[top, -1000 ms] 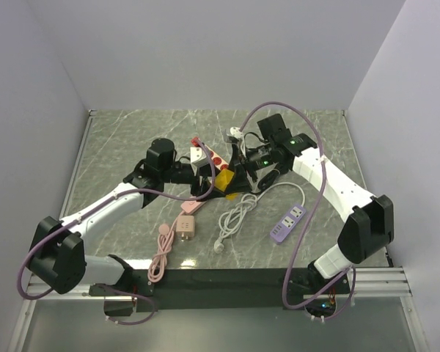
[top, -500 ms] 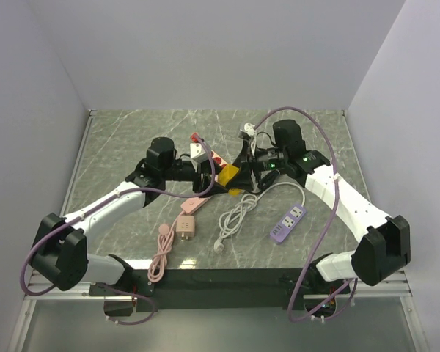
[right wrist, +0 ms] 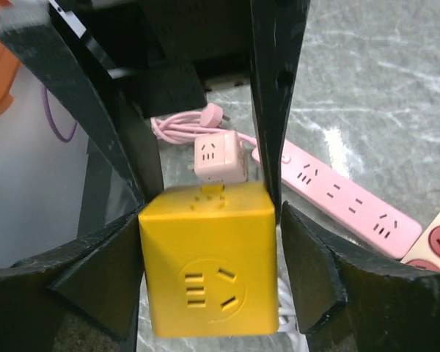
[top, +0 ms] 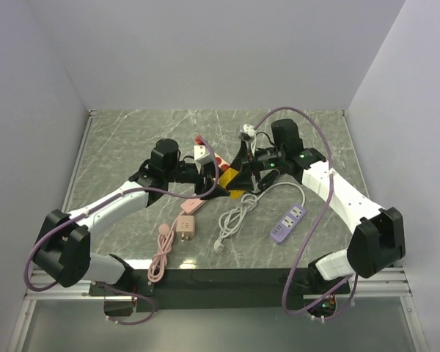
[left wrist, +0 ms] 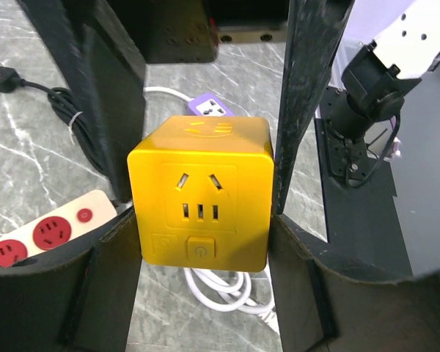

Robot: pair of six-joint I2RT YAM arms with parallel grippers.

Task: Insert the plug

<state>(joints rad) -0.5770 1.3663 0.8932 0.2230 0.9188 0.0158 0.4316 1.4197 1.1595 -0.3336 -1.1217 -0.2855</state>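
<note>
The plug [top: 229, 176] is a bright-yellow cube held above the table's middle, between both grippers, which face each other. In the left wrist view the plug [left wrist: 199, 194] sits tight between my left gripper's [left wrist: 204, 238] fingers, socket face and button toward the camera. My left gripper [top: 220, 180] is shut on it. In the right wrist view the plug [right wrist: 207, 268] lies between my right gripper's [right wrist: 209, 246] fingers, with a thin gap on its right side. My right gripper [top: 239, 173] is open around the plug.
A white strip with red sockets [top: 209, 155] lies just behind the plug. A pink strip [top: 191, 205] and a pink cube adapter [top: 187, 226] with cable lie front left. A purple strip [top: 290, 220] and a coiled white cable [top: 235, 216] lie front right.
The right arm has swung its elbow slightly outward and turned its wrist a little, keeping its fingers round the plug. The plug and the left gripper have barely moved.
</note>
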